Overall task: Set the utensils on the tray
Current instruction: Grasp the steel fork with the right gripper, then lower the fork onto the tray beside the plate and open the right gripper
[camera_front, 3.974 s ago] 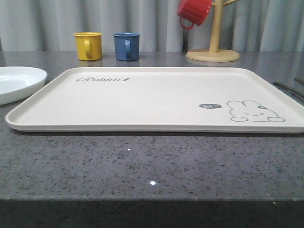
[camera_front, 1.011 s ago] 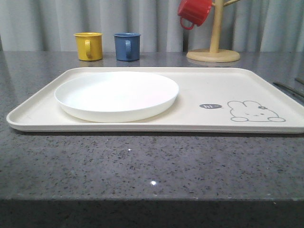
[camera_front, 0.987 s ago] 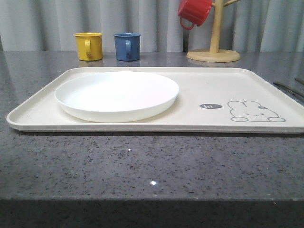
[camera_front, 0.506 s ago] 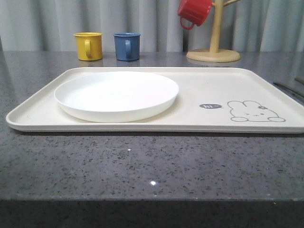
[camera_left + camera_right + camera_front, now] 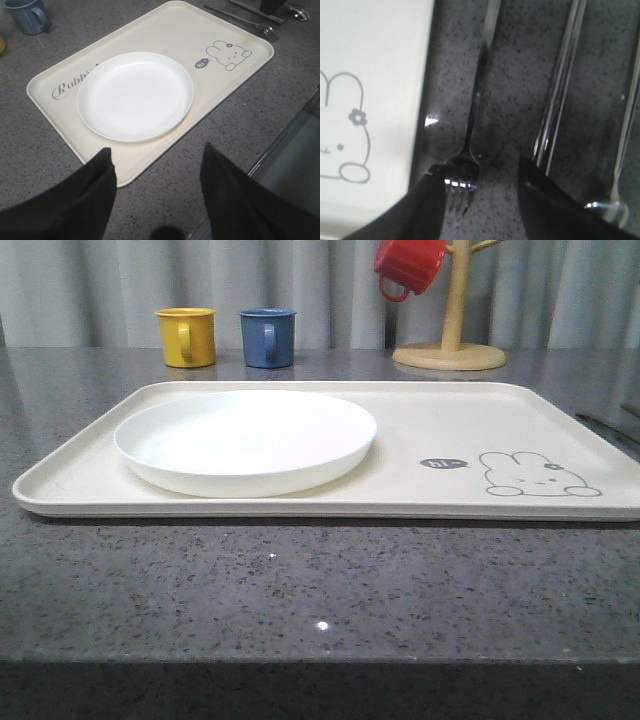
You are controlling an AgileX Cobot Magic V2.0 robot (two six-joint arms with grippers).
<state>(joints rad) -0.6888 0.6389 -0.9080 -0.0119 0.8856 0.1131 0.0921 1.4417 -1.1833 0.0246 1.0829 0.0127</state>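
While the front view looks low across the grey stone table (image 5: 320,590), the cream tray (image 5: 480,420) lies with its long axis running left to right, and the white plate (image 5: 245,440) sits flat on its left half. The rabbit drawing (image 5: 538,476) and "hi~" bubble (image 5: 443,463) are at the tray's near right corner. Beyond the tray stand a yellow mug (image 5: 186,336) and a blue mug (image 5: 267,337), side by side at far left, and a red mug (image 5: 408,266) hangs on a wooden mug tree (image 5: 450,345) at far right. Thin dark utensil handles (image 5: 612,428) show on the table just right of the tray.

From the left wrist view, the left gripper (image 5: 157,175) hangs above the tray's near left corner, its two dark fingers (image 5: 95,185) spread apart with nothing between them. The plate covers part of the "Rabbit" lettering (image 5: 70,85). Off the tray's right edge lie the fork (image 5: 250,22), chopsticks (image 5: 257,10) and spoon (image 5: 299,12), roughly parallel to that edge.

From the right wrist view, the right gripper (image 5: 475,197) is low over the table with its fingers (image 5: 550,200) apart, straddling the fork's (image 5: 470,145) tines and gripping nothing. The fork lies just beside the tray's right rim (image 5: 422,100), its long axis parallel to that rim. The chopsticks (image 5: 560,90) lie beside it, then the spoon (image 5: 622,150), all on the table, apart from one another.
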